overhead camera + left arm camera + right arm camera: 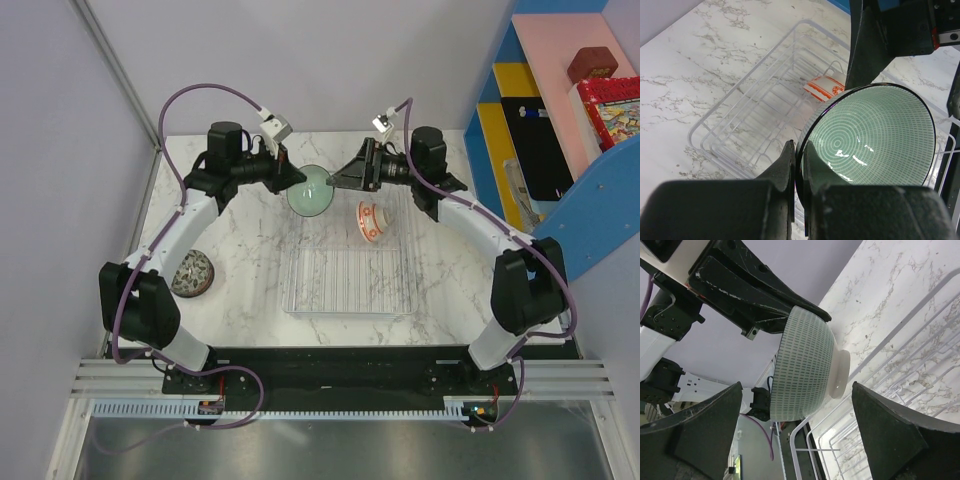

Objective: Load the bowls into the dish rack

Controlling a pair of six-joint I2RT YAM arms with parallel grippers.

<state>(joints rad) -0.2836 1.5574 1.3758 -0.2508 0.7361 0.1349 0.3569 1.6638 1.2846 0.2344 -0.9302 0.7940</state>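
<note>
Item: celadon green bowl (312,190), held in air above far end of dish rack (350,290), tipped on side.
Left gripper (799,162): clamped on bowl rim.
Right gripper (343,176): spread wide, empty, jaws flanking bowl foot.
Orange-and-white bowl (368,220): in rack.
Speckled bowl (191,274): on surface (250,250), left.
Your risk: the thin rim pinch may slip if right gripper nudges bowl. A drop onto the wires or the racked bowl could chip it.

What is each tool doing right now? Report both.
Left tool: closed on the rim of the green bowl.
Right tool: open, straddling that bowl without touching.
</note>
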